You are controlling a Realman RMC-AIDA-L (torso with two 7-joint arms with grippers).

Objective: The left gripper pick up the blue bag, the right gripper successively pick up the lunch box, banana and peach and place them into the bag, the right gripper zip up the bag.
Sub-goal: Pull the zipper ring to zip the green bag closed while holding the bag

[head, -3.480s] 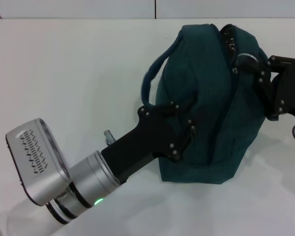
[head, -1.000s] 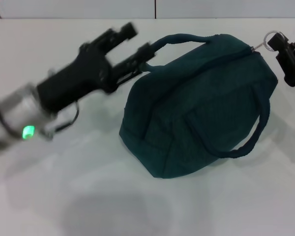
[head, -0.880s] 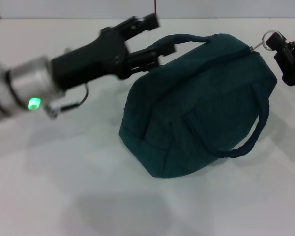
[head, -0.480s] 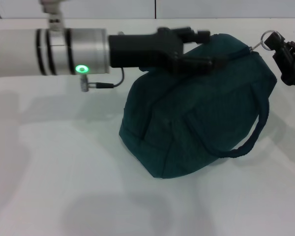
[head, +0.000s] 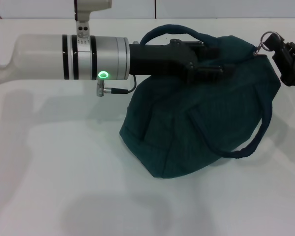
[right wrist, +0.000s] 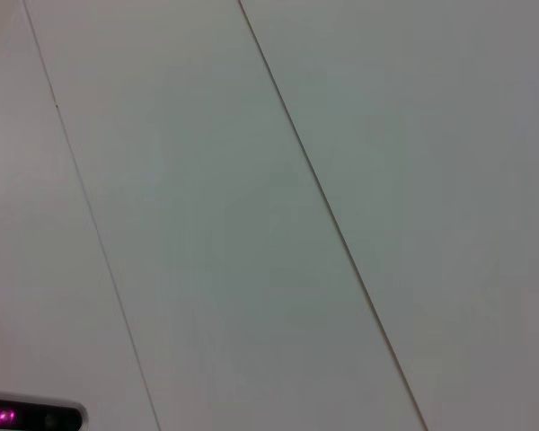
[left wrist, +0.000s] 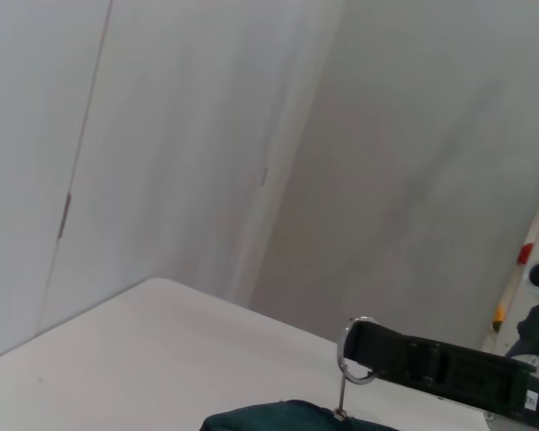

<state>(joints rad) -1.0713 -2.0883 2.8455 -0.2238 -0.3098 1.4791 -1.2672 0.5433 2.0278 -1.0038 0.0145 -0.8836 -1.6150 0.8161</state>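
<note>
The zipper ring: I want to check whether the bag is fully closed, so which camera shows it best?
The left wrist view: the zipper ring hangs large from the right end effector, above a sliver of bag. The head view shows it small at the bag's end; the right wrist view shows only wall.

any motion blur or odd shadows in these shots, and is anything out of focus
Head view: slight motion blur on the left gripper's fingertips, the blue bag is fairly sharp; soft grey shadows lie on the table under the arm and bag. Left wrist view: the zipper ring held by the right gripper is fairly sharp, lit evenly. Right wrist view: only plain wall panels, nothing to judge focus by.
</note>
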